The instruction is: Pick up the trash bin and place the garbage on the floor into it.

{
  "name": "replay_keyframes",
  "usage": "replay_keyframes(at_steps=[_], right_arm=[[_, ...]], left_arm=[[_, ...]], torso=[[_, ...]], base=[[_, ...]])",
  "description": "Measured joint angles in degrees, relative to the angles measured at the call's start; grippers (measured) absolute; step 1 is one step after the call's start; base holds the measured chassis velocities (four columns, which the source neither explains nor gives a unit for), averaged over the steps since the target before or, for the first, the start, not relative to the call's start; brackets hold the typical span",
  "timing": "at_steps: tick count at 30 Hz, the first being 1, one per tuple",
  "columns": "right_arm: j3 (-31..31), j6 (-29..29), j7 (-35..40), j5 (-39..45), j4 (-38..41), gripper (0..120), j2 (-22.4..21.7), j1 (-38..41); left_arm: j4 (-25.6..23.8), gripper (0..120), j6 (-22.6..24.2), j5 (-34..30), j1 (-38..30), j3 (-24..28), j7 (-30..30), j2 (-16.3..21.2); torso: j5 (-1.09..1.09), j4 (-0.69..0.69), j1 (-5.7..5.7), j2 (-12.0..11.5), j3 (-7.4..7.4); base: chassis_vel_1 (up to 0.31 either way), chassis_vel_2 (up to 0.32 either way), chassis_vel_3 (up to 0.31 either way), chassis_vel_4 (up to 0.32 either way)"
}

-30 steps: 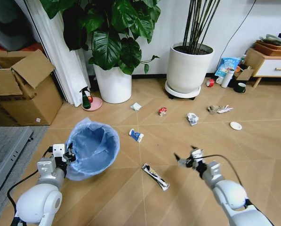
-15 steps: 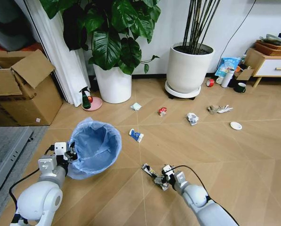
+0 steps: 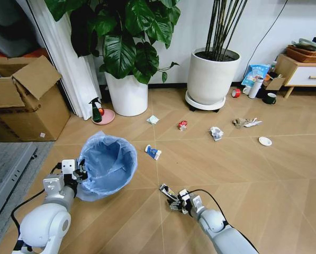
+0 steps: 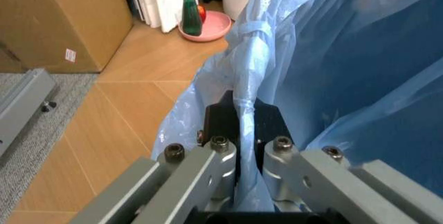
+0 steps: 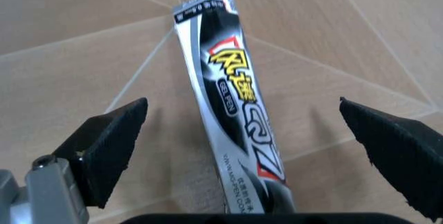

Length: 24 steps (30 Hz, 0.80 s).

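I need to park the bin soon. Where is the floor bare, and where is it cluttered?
Bare chevron wood floor lies right of the right gripper and black-white wrapper, below the small white disc. Litter crowds the strip before the white plant pots. The left gripper holds the blue-lined bin.

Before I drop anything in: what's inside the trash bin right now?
The trash bin, held at its rim by the left gripper, shows only crinkled blue liner inside. No litter is visible, though the near wall hides part of the bottom.
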Motion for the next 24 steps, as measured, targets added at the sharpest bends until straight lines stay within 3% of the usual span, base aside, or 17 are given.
replay_keyframes(at_steps=[11, 18, 24], right_arm=[[0.60, 1.07, -0.51, -1.33, -3.82, 97, 1.48, 0.67], [1.20, 1.35, -1.21, -1.37, -5.39, 68, 2.08, 1.11], [0.76, 0.00, -1.33, 0.68, -4.91, 51, 2.36, 1.14]], left_arm=[[0.06, 0, -0.25, 0.05, -0.05, 0.02, 0.02, 0.25], [0.21, 0, -0.43, 0.08, -0.26, 0.14, 0.15, 0.17], [0.41, 0, -0.43, 0.11, -0.63, 0.65, 0.21, 0.30]], torso=[[0.01, 0.00, 0.00, 0.00, 0.00], [-0.04, -0.01, 0.00, 0.01, -0.02], [-0.01, -0.01, 0.00, 0.02, -0.02]], base=[[0.000, 0.000, 0.000, 0.000], [0.000, 0.000, 0.000, 0.000], [0.000, 0.000, 0.000, 0.000]])
